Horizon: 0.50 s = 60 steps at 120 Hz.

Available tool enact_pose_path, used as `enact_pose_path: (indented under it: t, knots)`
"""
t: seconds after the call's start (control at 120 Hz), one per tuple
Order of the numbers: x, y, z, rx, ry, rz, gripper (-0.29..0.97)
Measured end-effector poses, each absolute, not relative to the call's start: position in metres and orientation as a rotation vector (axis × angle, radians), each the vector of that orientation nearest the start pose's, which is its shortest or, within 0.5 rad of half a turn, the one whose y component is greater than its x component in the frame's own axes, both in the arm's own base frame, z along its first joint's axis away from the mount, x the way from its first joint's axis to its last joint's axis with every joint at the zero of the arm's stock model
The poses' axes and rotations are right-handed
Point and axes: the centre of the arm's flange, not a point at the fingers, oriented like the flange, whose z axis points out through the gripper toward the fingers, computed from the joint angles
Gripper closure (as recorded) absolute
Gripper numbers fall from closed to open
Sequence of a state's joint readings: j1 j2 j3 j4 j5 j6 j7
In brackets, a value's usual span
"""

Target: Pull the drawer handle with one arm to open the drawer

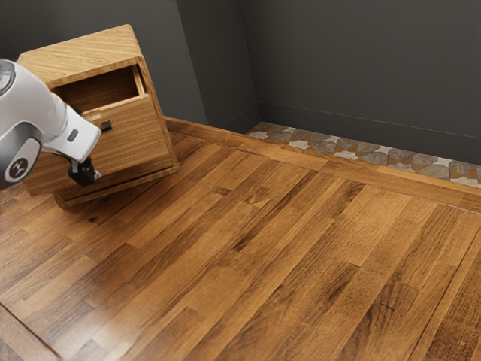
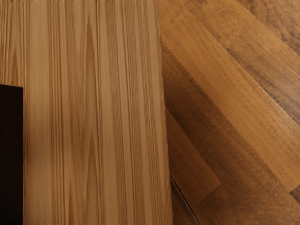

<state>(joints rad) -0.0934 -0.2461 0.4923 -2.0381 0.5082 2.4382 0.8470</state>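
Exterior view, upper left: light-wood box cabinet (image 1: 83, 53), its wooden drawer (image 1: 131, 143) partly out; black end effector (image 1: 85, 173) before it, grip state unreadable.

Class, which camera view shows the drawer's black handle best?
The exterior view: the handle stands out as a small black piece on the drawer front. The wrist view shows a close wood panel with a black patch beside it, possibly the handle; I cannot tell.
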Motion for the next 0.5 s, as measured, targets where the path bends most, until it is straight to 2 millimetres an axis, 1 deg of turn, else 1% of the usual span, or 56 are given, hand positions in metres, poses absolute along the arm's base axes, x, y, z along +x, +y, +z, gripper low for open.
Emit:
enact_pose_path:
  t: [0.058,0.192,0.225,0.292,0.375,0.5]
  knots:
    - [0.484,0.228,0.604,-2.335,0.871,-0.408,0.0]
    - [0.474,0.222,0.605,-2.329,0.875,-0.42,0.13]
    - [0.473,0.22,0.606,-2.33,0.875,-0.426,0.13]
    - [0.476,0.206,0.61,-2.321,0.893,-0.441,0.17]
    - [0.478,0.199,0.612,-2.321,0.896,-0.45,0.15]
    - [0.477,0.198,0.611,-2.319,0.892,-0.442,0.14]
